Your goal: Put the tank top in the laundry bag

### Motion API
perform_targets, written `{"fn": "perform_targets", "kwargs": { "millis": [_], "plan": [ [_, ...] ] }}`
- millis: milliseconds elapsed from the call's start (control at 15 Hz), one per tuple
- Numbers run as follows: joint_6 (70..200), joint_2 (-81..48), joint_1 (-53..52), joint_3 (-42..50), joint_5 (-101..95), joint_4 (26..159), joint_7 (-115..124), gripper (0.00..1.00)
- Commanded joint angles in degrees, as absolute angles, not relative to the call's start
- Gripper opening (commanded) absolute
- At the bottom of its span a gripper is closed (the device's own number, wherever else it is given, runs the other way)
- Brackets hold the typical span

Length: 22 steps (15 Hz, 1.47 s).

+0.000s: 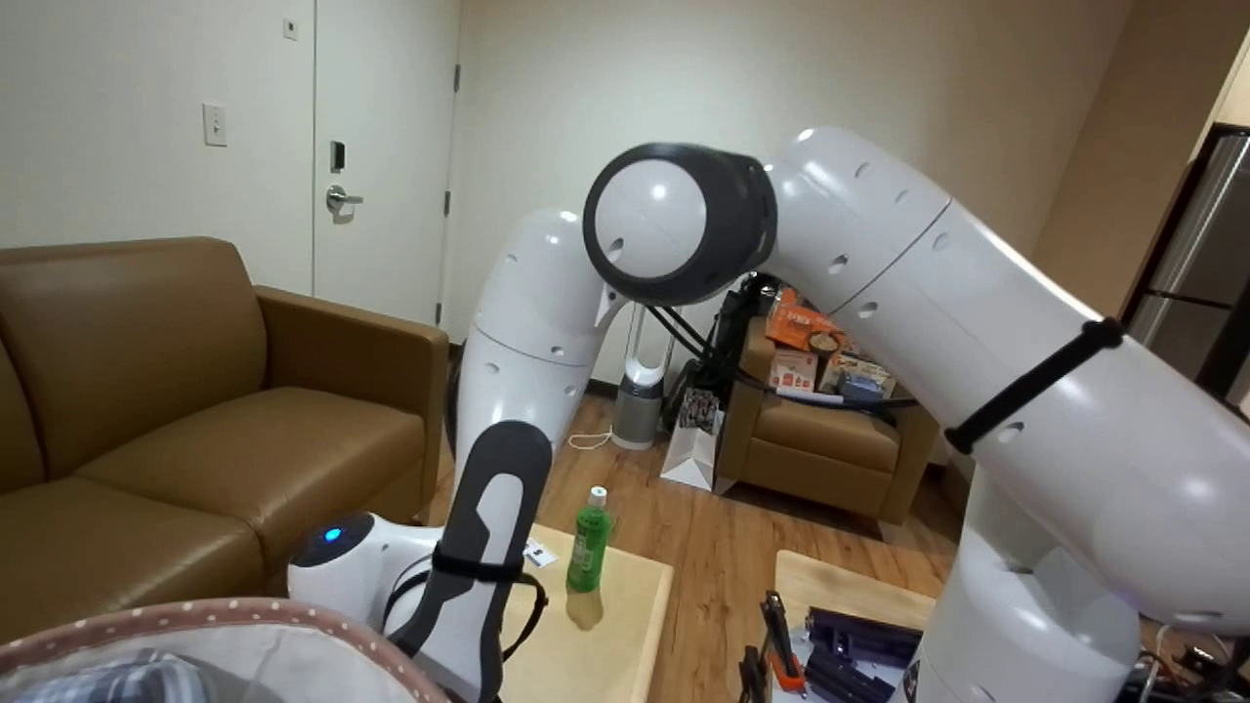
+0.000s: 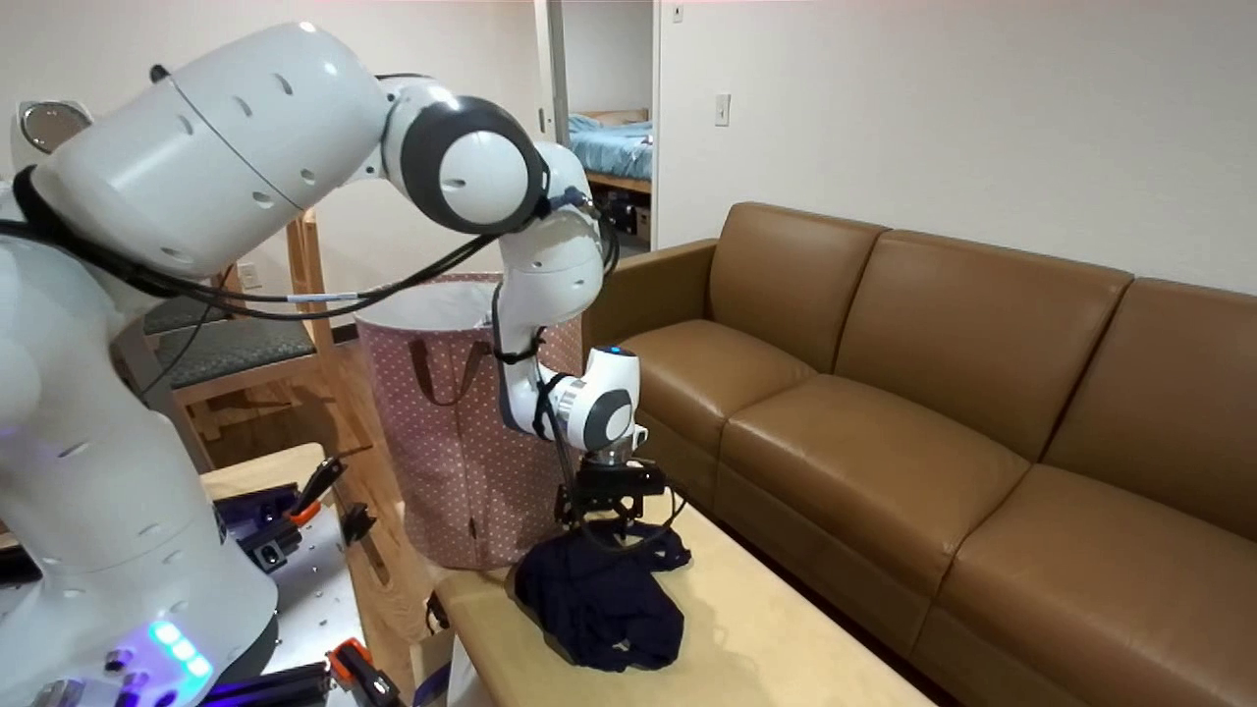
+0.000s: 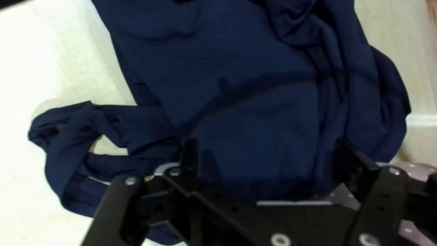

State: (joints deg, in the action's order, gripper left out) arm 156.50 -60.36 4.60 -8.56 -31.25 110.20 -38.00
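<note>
Beside one end of the table (image 2: 761,628): laundry bag (image 2: 432,491), cloth (image 1: 117,681) inside. On the table: tank top (image 2: 609,599), near that end; bottle (image 1: 589,547), farther along, with a card (image 1: 540,554) near it. Above the table: gripper (image 3: 268,159), over the tank top. Along one long side: sofa (image 2: 854,462). Off the opposite side: robot base (image 2: 128,550). Past the far end, in an exterior view: fan (image 1: 637,420), paper bag (image 1: 691,454), armchair (image 1: 825,437).

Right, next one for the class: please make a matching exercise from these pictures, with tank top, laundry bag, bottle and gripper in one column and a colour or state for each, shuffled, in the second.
Column one
1. tank top
2. laundry bag
3. bottle
4. gripper

Column two
A. green, standing upright
B. jaws spread apart
C. navy, rumpled on the table
D. pink with pale dots

Pairs: 1-C, 2-D, 3-A, 4-B
</note>
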Motion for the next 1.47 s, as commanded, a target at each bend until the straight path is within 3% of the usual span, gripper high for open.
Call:
{"fn": "perform_targets", "kwargs": {
  "millis": [0, 400, 467, 533, 1200, 1400],
  "plan": [
    [153.94, -66.22, 3.11, -6.61, -27.91, 104.13, -39.74, 1.00],
    [151.21, -74.11, -0.85, -3.41, -28.77, 94.42, -40.34, 1.00],
    [151.97, -75.56, -0.22, -4.03, -29.02, 92.71, -42.10, 0.75],
    [151.49, -76.45, -0.44, -3.98, -28.95, 91.39, -42.69, 0.74],
    [151.90, -70.41, 3.32, -4.81, -26.59, 95.76, -43.19, 0.09],
    [152.22, -67.11, 5.21, -5.76, -25.93, 98.58, -44.08, 0.05]
  ]
}}
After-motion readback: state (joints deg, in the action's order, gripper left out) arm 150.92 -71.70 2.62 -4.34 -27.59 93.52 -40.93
